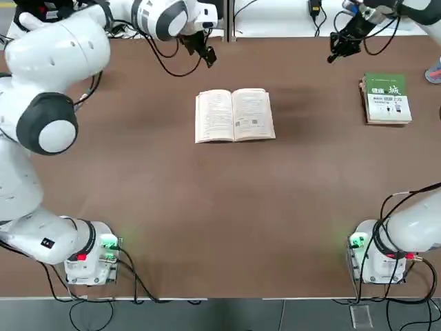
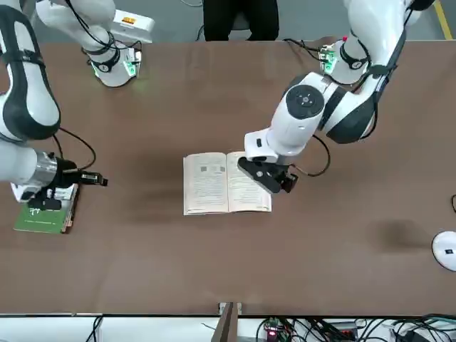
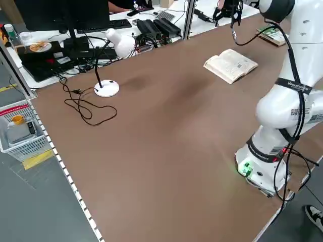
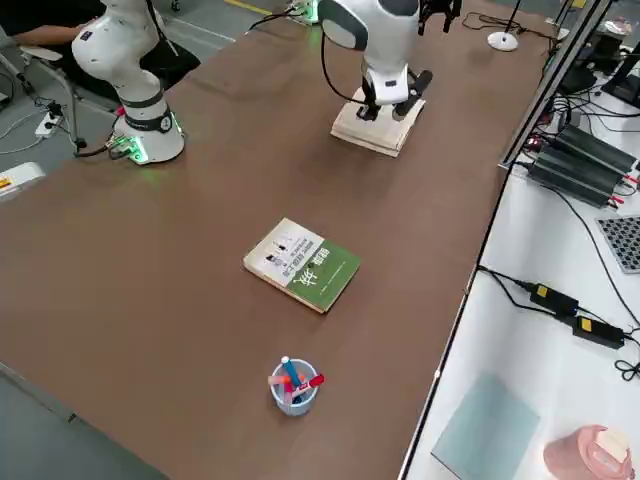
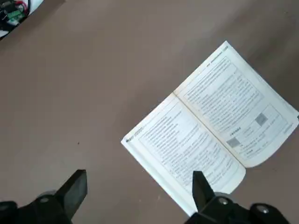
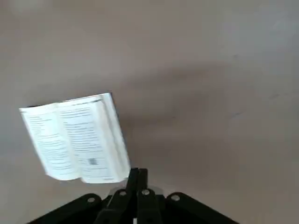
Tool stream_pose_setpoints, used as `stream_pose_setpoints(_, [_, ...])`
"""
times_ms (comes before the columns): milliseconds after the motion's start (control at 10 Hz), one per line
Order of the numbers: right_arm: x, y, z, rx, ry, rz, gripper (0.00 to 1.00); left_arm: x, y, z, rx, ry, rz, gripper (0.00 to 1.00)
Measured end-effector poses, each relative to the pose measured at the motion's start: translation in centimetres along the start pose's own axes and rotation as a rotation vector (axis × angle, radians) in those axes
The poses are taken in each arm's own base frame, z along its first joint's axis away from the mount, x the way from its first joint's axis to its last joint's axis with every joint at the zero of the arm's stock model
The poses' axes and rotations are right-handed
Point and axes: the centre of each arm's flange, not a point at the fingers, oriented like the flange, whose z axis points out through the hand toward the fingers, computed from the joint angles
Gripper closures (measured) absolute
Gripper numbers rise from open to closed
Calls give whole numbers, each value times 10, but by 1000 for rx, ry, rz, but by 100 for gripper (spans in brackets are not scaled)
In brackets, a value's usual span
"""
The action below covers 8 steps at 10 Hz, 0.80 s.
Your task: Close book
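Observation:
The book [image 1: 234, 115] lies open and face up in the middle of the brown table [image 1: 207, 221], cream printed pages showing; its cover is hidden underneath. My left gripper [image 2: 267, 176] hangs open above the table at the book's left page. In the left wrist view the two fingers [image 5: 202, 185] stand wide apart with the book [image 5: 210, 121] just beyond them and nothing between them. My right gripper [image 1: 339, 48] is shut on nothing, raised over the far right of the table, away from the book [image 6: 74, 137].
A closed green-and-white book [image 1: 386, 98] lies at the far right, near the right gripper [image 2: 71, 178]. A cup of pens [image 4: 292, 384] stands at the right edge. A white desk lamp [image 3: 108, 85] with its cable sits at the far left. A person [image 2: 239, 18] sits behind the robot.

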Motion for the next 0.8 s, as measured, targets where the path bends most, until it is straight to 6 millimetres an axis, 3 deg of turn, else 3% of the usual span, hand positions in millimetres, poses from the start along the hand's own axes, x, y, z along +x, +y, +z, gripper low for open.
stream_pose_setpoints(500, [4,-19,52,165,-88,42,99,7,0,35,-10,17,39,0])
stream_pose_setpoints(800, [0,-19,83,285,-128,-24,99,9,10,55,-19,16,56,0])
